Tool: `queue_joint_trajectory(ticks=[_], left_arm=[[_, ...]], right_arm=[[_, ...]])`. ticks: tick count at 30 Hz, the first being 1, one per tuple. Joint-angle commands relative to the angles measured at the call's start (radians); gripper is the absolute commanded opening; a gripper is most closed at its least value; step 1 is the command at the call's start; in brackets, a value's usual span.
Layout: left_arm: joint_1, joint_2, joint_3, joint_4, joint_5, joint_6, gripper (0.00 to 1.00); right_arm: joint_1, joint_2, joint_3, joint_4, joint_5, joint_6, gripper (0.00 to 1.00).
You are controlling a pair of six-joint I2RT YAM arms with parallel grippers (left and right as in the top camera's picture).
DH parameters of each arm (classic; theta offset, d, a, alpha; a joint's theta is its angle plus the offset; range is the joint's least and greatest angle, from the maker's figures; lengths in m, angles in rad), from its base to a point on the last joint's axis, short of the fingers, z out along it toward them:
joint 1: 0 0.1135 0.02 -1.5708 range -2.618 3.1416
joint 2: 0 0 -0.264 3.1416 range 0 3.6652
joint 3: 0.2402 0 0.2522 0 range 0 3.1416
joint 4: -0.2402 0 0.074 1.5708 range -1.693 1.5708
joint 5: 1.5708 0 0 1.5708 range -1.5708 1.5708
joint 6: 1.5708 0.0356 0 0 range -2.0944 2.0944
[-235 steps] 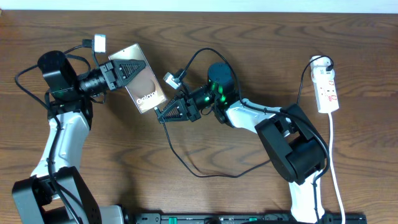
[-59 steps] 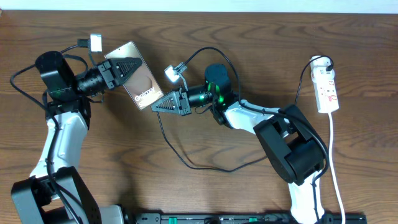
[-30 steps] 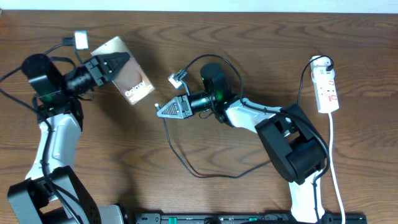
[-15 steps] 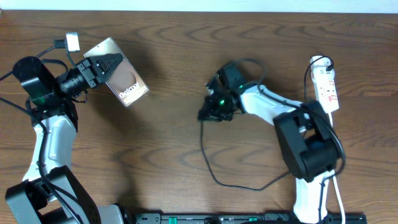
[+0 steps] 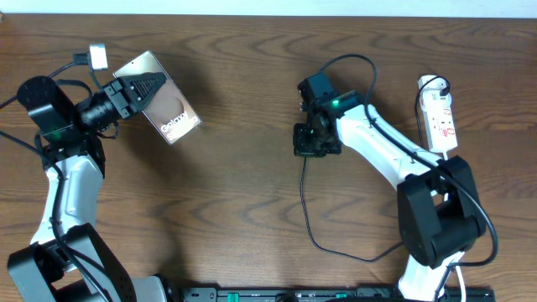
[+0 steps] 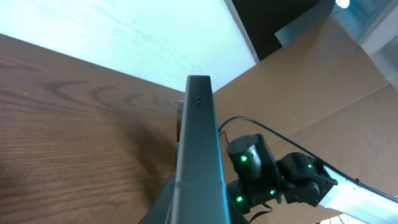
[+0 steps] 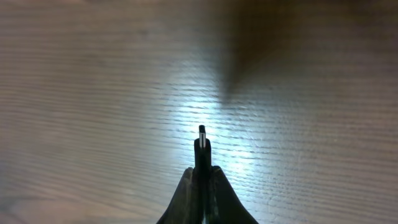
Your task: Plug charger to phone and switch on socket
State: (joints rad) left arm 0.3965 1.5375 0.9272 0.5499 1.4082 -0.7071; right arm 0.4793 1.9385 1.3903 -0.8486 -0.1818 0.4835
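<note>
My left gripper [image 5: 158, 84] is shut on the phone [image 5: 172, 113] and holds it tilted above the far left of the table, its brownish "Galaxy" screen facing up. In the left wrist view the phone's grey edge [image 6: 199, 149] stands up the middle of the frame. My right gripper [image 5: 312, 149] points down at the table's middle, well right of the phone. It is shut on the charger [image 5: 306, 210] near its free end. The plug tip [image 7: 202, 134] sticks out beyond the right gripper [image 7: 202, 171], above bare wood. The socket [image 5: 441, 117] lies at the far right.
The black cable trails from the right gripper toward the front edge and loops right to the right arm's base [image 5: 436, 226]. The socket's white cord [image 5: 453, 218] runs down the right side. The right arm [image 6: 261, 174] shows beyond the phone in the left wrist view.
My right gripper has pulled away from the phone to the right with the plug and now points down at the table. The left gripper moved the phone left, then held still.
</note>
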Motion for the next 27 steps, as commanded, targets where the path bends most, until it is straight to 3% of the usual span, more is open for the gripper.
queue_joint_trajectory(ticks=[1,27], left_arm=[[0.002,-0.008,0.011,0.008,0.024,-0.005,0.07],[0.002,-0.008,0.011,0.008,0.047,-0.005,0.07]], right_arm=[[0.03,0.05,-0.014,-0.024,0.034,0.066,0.01],[0.243,0.119,-0.103,-0.053,-0.038,0.211,0.01]])
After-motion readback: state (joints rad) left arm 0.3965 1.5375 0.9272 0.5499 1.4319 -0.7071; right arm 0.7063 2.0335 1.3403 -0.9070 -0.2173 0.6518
